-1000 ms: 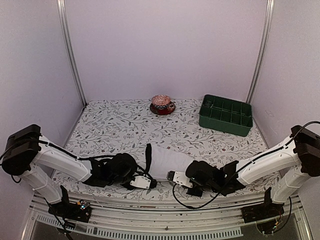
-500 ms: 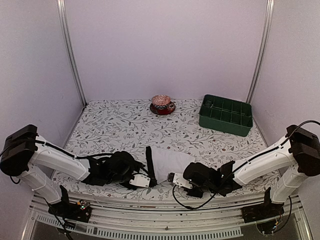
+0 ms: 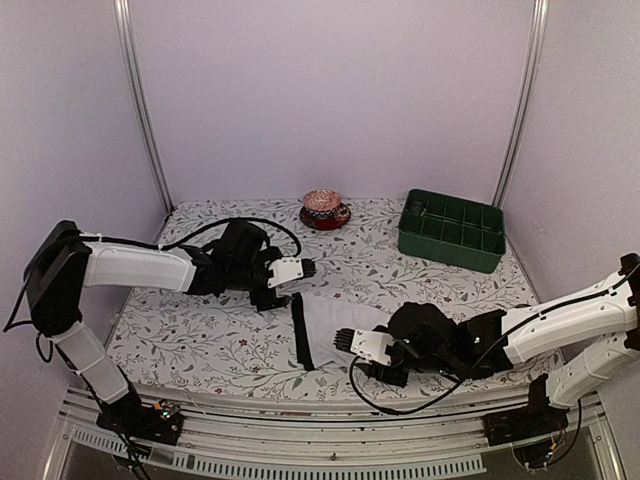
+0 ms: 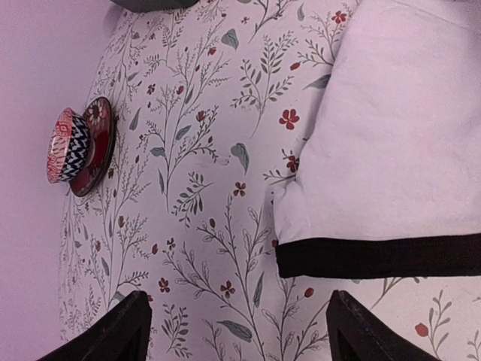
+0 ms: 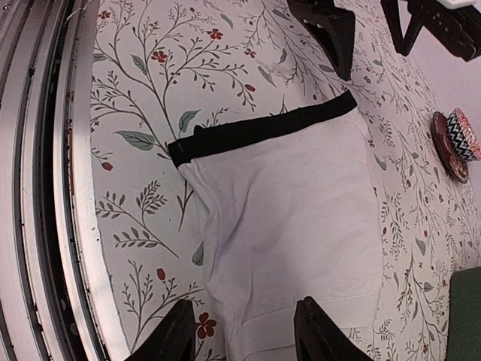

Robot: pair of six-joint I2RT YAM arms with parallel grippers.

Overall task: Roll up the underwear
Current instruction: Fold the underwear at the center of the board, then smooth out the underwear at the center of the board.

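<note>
Underwear (image 3: 338, 322) on table (image 3: 223, 213), front centre; bowl (image 3: 322, 205) behind; tray (image 3: 452, 232) back right.

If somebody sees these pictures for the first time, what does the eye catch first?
First, the white cloth underwear with a black waistband, lying flat near the front middle of the flower-printed table. The left gripper is open just beyond the waistband's far end, and the right gripper is partly open over the front right part of the cloth. At the back stand a patterned bowl on a red saucer and a dark green compartment tray.
</note>
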